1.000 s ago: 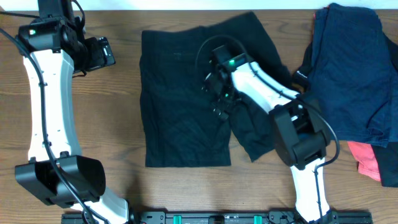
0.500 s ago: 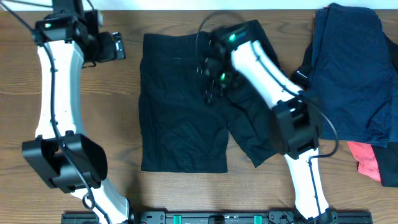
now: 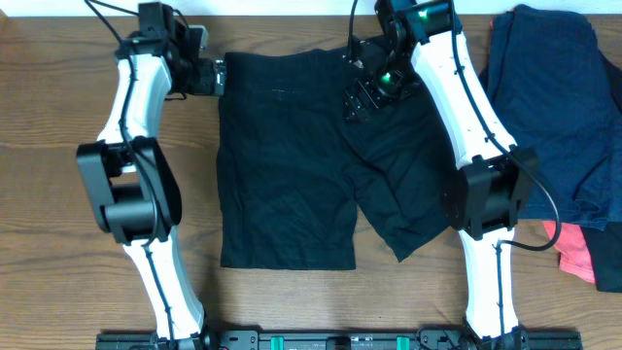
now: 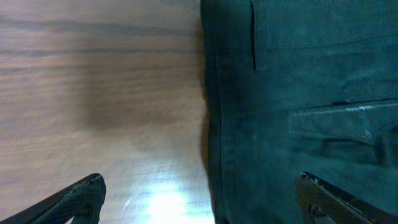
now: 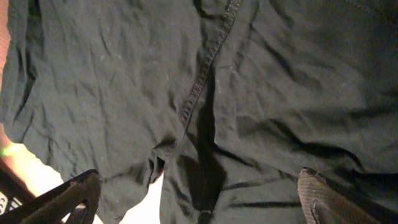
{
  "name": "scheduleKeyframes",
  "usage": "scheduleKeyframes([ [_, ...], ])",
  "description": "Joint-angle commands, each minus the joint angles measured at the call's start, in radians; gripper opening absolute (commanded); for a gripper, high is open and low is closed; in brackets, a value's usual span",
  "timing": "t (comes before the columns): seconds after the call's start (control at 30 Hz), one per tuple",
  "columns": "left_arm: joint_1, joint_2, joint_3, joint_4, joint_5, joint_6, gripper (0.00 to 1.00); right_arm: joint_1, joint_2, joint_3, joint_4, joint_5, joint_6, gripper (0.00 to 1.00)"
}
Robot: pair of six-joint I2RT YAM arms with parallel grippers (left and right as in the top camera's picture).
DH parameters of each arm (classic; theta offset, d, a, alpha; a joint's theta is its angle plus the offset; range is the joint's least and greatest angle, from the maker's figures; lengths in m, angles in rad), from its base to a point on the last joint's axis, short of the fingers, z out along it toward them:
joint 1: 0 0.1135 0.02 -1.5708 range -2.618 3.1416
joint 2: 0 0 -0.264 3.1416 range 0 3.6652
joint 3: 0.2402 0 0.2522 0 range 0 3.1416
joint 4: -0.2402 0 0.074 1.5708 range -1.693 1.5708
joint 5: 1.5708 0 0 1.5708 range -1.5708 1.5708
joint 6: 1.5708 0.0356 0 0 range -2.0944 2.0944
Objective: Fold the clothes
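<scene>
One black shorts (image 3: 292, 165); one navy pile (image 3: 554, 107); one pink garment (image 3: 575, 251); two arms: left arm (image 3: 134, 89), right arm (image 3: 454, 80).

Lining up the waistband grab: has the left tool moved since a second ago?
Yes. In the overhead view the left tool has swung right, closing the gap to the upper-left waistband corner of the black shorts, which shifted slightly toward the front. Its jaws stand open.

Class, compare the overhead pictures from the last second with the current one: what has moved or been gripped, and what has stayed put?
The left gripper moved right, up to the left waistband corner of the black shorts. The right gripper moved from mid-shorts toward the far waistband edge. Both are open and nothing was gripped. The shorts shifted slightly toward the front; the navy garments and coral garment stayed put.
</scene>
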Motion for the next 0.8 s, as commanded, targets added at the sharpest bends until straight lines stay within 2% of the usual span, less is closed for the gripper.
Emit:
scheduleKeyframes([
  [0.0,-0.018,0.030,0.000,0.053,0.035,0.027,0.98,0.000,-0.018,0.019,-0.005,-0.018,0.009,0.99],
  [0.07,-0.030,0.051,0.000,0.093,0.035,0.029,0.98,0.000,-0.018,0.019,-0.005,-0.017,0.009,0.99],
  [0.2,-0.065,0.096,0.000,0.137,0.016,0.117,0.98,-0.001,-0.018,0.019,-0.003,0.013,0.009,0.99],
  [0.33,-0.093,0.122,0.000,0.166,-0.061,0.117,0.99,-0.001,-0.018,0.019,-0.013,0.058,0.009,0.99],
  [0.4,-0.101,0.129,0.000,0.172,-0.075,0.116,0.96,-0.003,-0.018,0.019,-0.021,0.057,0.009,0.99],
  [0.57,-0.103,0.130,0.000,0.174,-0.113,0.109,0.74,-0.006,-0.018,0.019,-0.031,0.057,0.009,0.99],
  [0.63,-0.103,0.130,0.000,0.169,-0.120,0.099,0.53,-0.006,-0.018,0.019,-0.035,0.057,0.009,0.99],
  [0.73,-0.103,0.130,0.000,0.159,-0.124,0.048,0.28,-0.006,-0.018,0.019,-0.035,0.057,0.009,0.99],
  [0.77,-0.103,0.130,0.000,0.155,-0.131,0.027,0.15,-0.006,-0.018,0.019,-0.035,0.057,0.009,0.99],
])
